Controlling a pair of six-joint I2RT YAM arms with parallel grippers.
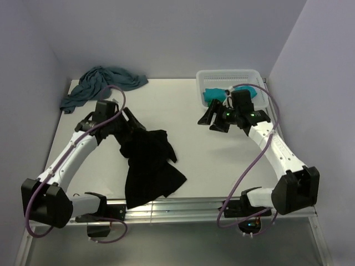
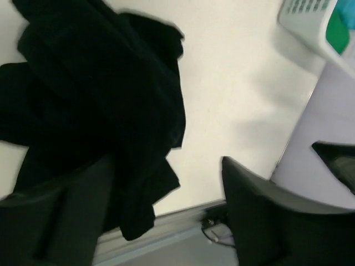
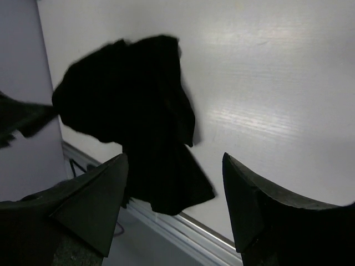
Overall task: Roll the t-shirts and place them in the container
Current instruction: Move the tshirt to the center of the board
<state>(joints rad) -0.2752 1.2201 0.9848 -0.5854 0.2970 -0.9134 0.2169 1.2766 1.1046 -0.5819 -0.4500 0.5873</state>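
Black shirt (image 1: 147, 166): found crumpled on the table (image 1: 222, 160), left of centre and towards the near edge. The cloth is bunched narrow at its far end and spread wider below, and the lower hem is laid up against the metal rail (image 1: 183, 206) along the table front

Left gripper (image 2: 166, 163): placed at the far, bunched end of the black shirt. Its fingers (image 2: 260, 221) are seen parted in the wrist view, with black cloth lying under and behind one of them and bare table under the other. Nothing is pinched between them; whether the cloth is touched cannot be told

Right gripper (image 3: 175, 160): held over bare table, just in front of the basket (image 1: 227, 75) and well apart from the black shirt. The fingers are spread wide and nothing is held between them. The black shirt is seen beyond them in the wrist view

Blue shirt (image 1: 102, 83): dusty blue, heaped at the far left corner of the table, with one part trailed towards the left edge. It is kept apart from the black shirt

Turquoise shirt (image 1: 213, 95): lying across most of the basket's width and partly hidden by the right arm

Basket: white mesh, set at the far right corner of the table

Cables (image 1: 252, 166): purple, looped along each arm
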